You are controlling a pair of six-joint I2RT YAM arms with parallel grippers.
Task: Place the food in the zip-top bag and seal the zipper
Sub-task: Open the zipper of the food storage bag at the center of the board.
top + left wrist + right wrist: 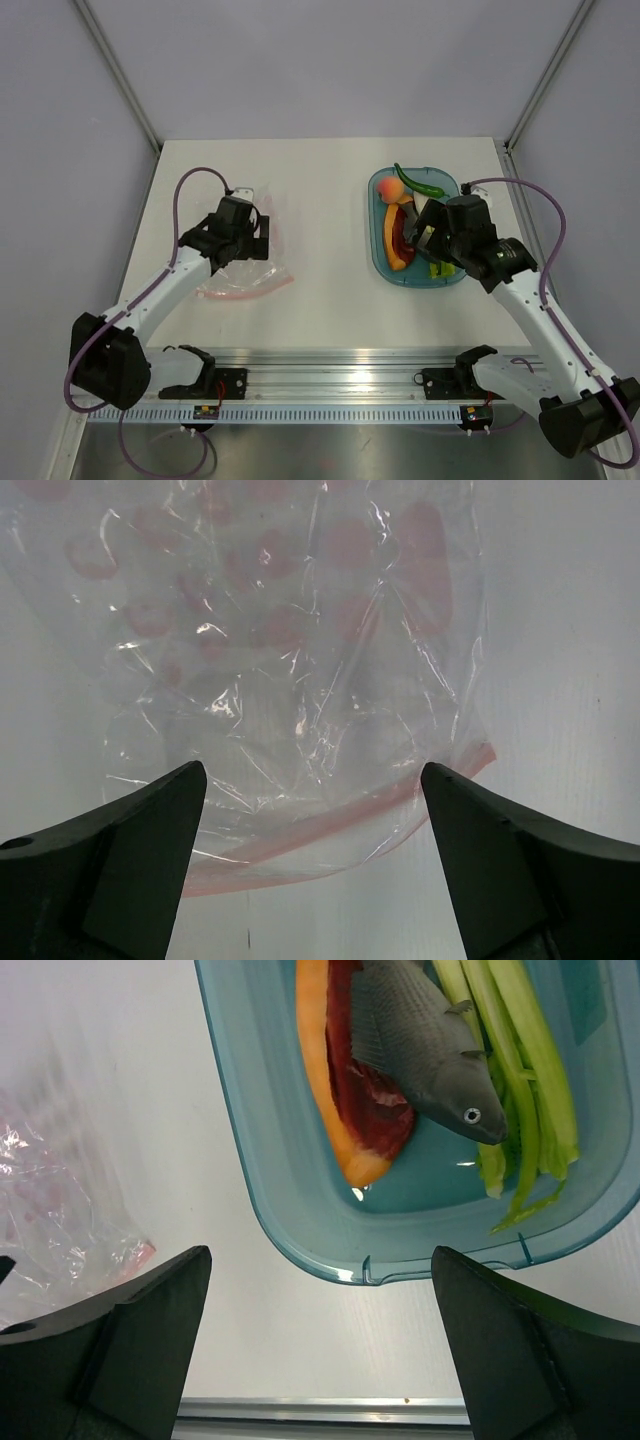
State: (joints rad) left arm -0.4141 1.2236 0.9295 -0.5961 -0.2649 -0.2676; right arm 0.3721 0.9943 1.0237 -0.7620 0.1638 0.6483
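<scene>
**Bag on the left, food in the tray on the right**

The zip-top bag (243, 278) lies crumpled on the left half of the white table (320, 190). It is clear, crinkly plastic that catches the light, with soft pinkish blotches scattered over it. Its zipper (335, 828), a thin pinkish-red strip, bows in a curve along the edge nearest the arm bases.

The left gripper (312, 775) hangs over the bag with its dark fingers spread wide, and the plastic shows between them. I cannot tell whether they touch it.

Well apart to the right, the food sits in a teal tray (290, 1230). An orange-and-red wedge (345, 1100) lies along its left side, and a grey fish (420, 1040) rests partly on the wedge. Light green stalks (525, 1080) lie beside the fish. At the far end are a round peach (389, 189) and a dark green chili (418, 182).

The right gripper (320, 1255) hovers above the tray's near end, its fingers also spread and holding nothing.
</scene>
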